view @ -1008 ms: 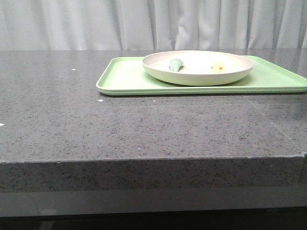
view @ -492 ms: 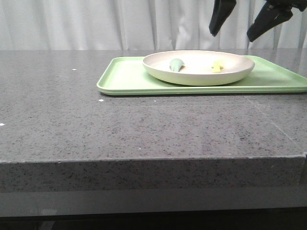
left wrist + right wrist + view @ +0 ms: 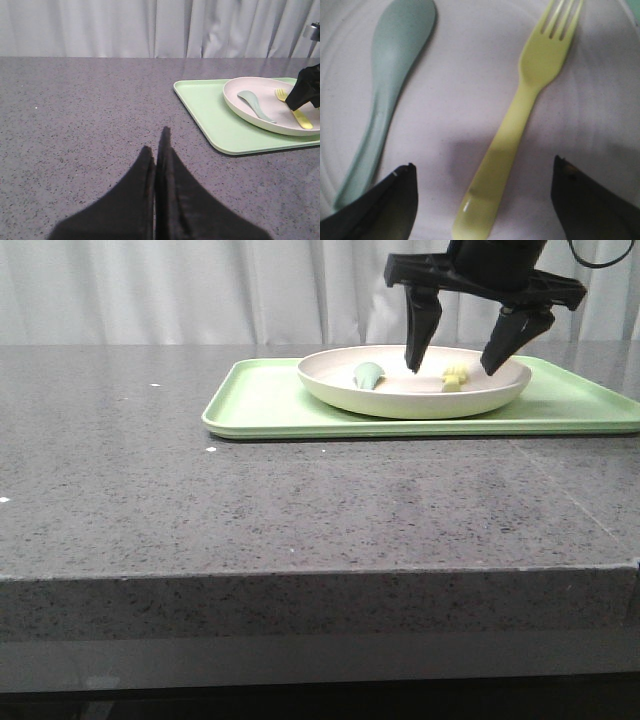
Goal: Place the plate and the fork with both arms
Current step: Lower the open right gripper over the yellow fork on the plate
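Note:
The cream-white plate (image 3: pixel 400 395) sits on the light-green tray (image 3: pixel 270 405) at the back right of the table. The pale-yellow fork (image 3: pixel 453 378) lies inside the plate; it also shows in the right wrist view (image 3: pixel 520 125) and the left wrist view (image 3: pixel 300 116). My right gripper (image 3: pixel 456 365) is open, its fingers lowered into the plate on either side of the fork's handle, not touching it (image 3: pixel 482 167). My left gripper (image 3: pixel 156 142) is shut and empty, above bare table well left of the tray (image 3: pixel 220 125); it does not show in the front view.
A pale grey-green spoon (image 3: pixel 368 374) lies in the plate left of the fork, close to my right gripper's left finger (image 3: pixel 390 85). The table's front edge (image 3: pixel 320 575) runs across the front view. A white curtain hangs behind.
My right gripper has come down from above the plate, open, until its fingers straddle the fork. Earlier it was out of view. Plate, fork and spoon have not moved.

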Controlling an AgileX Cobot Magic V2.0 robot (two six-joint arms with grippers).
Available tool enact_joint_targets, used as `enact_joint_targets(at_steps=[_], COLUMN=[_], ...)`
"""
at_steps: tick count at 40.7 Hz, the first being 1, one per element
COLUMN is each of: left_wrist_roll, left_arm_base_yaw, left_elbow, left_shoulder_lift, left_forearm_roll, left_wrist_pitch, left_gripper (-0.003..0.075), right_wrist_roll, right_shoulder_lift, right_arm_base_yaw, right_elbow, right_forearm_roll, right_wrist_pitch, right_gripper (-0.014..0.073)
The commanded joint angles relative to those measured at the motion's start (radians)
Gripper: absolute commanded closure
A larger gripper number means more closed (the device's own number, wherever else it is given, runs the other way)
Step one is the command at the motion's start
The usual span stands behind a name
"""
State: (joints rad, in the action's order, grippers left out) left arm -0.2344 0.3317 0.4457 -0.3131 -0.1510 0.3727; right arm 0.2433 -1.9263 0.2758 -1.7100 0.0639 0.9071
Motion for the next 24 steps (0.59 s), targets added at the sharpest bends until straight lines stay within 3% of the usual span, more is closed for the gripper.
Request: enact_joint_targets(at_steps=[1,16,24], left_wrist_roll=[-0.009,-0.009,-0.009], left_arm_base_yaw=[-0.001,-0.001,-0.001], left_elbow=[0.026,0.026,0.026], left_shoulder_lift=[-0.008,-0.008,-0.008], left_forearm_roll=[-0.004,-0.004,-0.004], left_wrist_pitch=[-0.079,-0.079,-0.079], left_gripper=[0.0738,0.0738,0.0738], right_wrist_roll=[0.013,0.014,0.015], right_shoulder_lift=[0.042,-0.008,-0.010], right_arm_base_yaw=[-0.003,-0.003,-0.003], right_elbow=[-0.041,-0.041,-0.041], right_forearm_roll=[-0.022,-0.022,-0.022], right_wrist_pitch=[-0.027,-0.051,-0.049], right_gripper=[0.0022,0.0039,0.0170])
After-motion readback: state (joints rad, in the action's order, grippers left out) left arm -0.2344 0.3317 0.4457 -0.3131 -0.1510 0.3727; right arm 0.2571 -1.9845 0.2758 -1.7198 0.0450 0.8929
